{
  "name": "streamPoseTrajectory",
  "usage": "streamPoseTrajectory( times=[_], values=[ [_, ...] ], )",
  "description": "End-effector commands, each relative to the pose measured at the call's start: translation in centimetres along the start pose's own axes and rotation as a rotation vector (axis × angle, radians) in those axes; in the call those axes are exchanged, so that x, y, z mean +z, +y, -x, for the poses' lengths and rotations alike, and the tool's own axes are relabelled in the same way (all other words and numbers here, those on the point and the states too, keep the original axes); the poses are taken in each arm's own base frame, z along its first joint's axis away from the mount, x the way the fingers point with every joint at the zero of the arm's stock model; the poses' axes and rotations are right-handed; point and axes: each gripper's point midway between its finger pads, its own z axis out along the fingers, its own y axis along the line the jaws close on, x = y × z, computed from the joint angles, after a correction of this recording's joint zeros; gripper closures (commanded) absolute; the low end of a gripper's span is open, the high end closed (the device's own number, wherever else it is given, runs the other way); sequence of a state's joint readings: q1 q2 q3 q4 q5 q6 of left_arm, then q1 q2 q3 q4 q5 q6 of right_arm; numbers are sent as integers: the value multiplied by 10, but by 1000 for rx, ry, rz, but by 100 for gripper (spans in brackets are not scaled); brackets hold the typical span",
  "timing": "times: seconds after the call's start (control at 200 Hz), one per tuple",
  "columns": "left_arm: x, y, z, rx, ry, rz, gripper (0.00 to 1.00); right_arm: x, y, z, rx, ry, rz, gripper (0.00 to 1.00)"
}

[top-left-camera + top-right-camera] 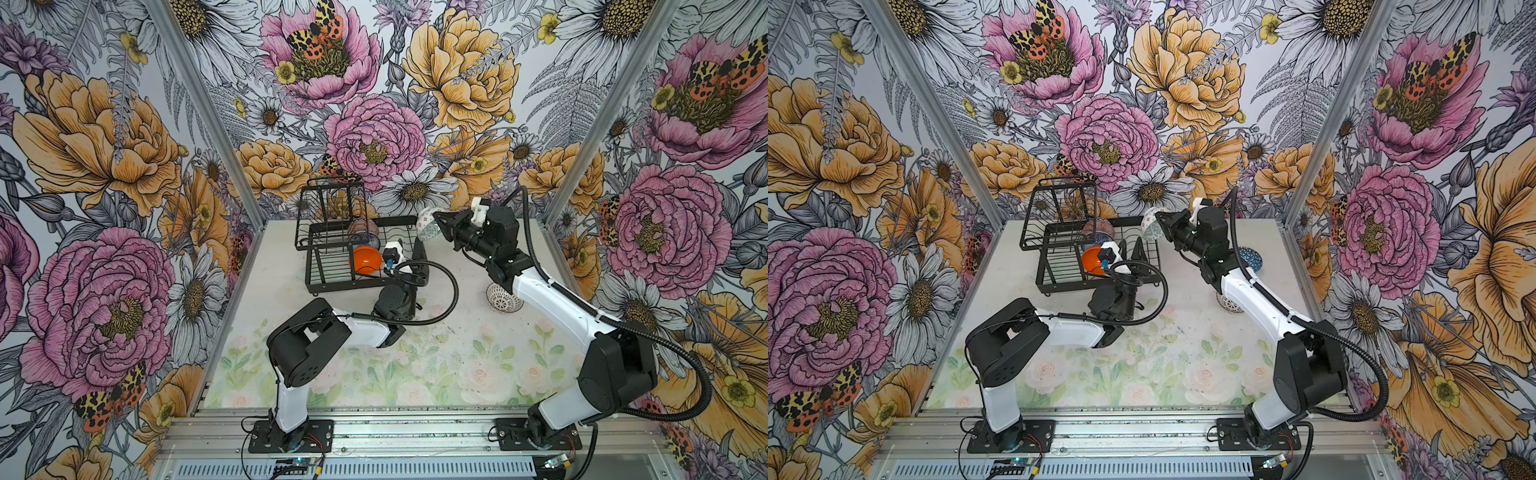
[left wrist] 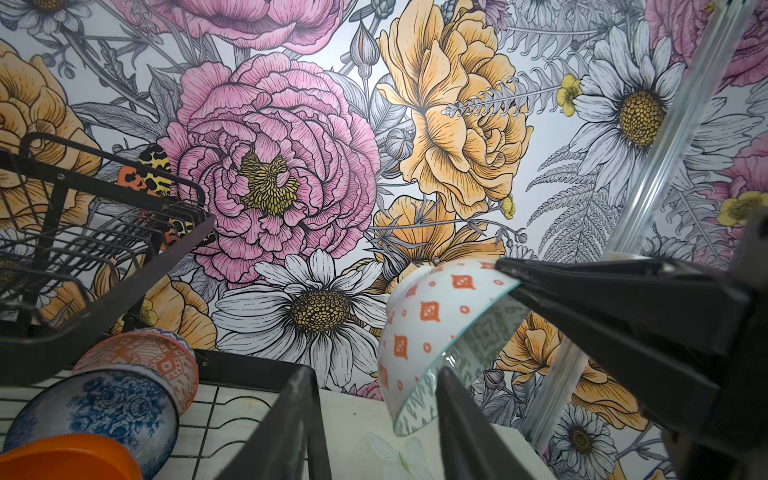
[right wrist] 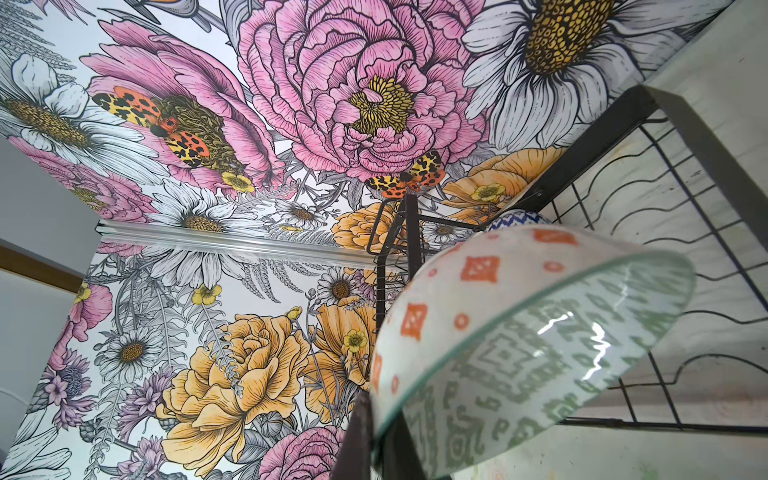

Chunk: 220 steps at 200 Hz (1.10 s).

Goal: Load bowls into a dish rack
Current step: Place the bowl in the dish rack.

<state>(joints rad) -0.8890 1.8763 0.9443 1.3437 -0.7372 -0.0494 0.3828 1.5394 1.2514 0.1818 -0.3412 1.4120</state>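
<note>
Flower wallpaper (image 1: 374, 137) encloses a pale, rose-printed table (image 1: 436, 357). The right pincer (image 1: 439, 219) grips the rim of a tilted white bowl (image 1: 424, 227), orange diamonds outside, green pattern inside, at the low end of the black wire rack (image 1: 328, 266). The left pincer (image 2: 374, 374) stands open, empty, close by. Six bowls: this one; three in the rack, plain orange (image 1: 365, 259), blue floral (image 2: 116, 411), orange-patterned (image 2: 137, 357); two on the table, lattice (image 1: 500, 297) and dark blue (image 1: 1250, 254).

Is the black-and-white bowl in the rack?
No, the black-and-white bowl sits on the table, outside the rack.
</note>
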Motion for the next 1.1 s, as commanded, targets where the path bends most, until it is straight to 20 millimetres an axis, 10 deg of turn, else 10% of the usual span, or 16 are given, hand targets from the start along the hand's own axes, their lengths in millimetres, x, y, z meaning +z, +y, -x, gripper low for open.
streamPoseTrajectory(
  times=[0.0,0.375,1.096],
  values=[
    [-9,0,18,-24,-7,-4,36,-15,43,7,-92,-40,123,100],
    [-30,-3,32,38,137,-43,2,-23,38,22,-144,-84,142,100],
    [-52,27,122,-26,436,-73,1,-15,28,22,-215,-173,213,100]
  ],
)
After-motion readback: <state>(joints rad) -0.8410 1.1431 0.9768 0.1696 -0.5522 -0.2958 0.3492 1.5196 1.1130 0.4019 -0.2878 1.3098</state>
